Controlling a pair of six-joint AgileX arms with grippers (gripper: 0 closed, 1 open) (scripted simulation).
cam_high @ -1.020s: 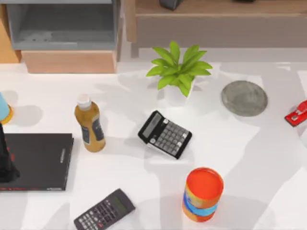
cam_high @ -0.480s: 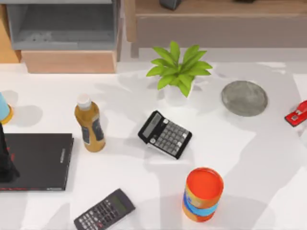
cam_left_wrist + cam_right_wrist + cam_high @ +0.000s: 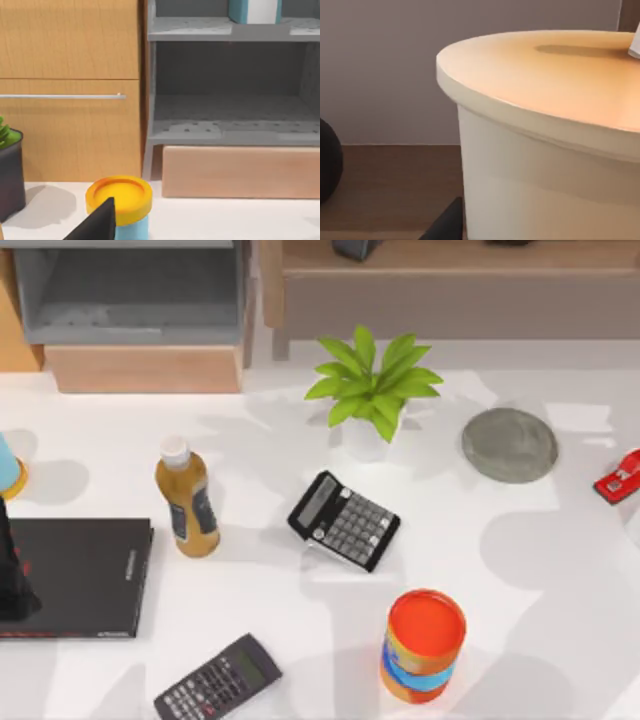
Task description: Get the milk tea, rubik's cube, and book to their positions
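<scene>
Right-side shadows (image 3: pixel 540 550) shifted; right tool (image 3: pixel 455 220) is close beside the milk tea (image 3: pixel 545 125).

A plain black, smooth arm part (image 3: pixel 12 575) is seen at the left edge of the top view, and a flat black pointed finger tip is seen in the left wrist view (image 3: pixel 95 225) and in the right wrist view (image 3: pixel 445 225).

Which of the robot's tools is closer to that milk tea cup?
Right. The right tool is close beside the milk tea, by its side wall. The left tool is over the black book at the table's left edge.
</scene>
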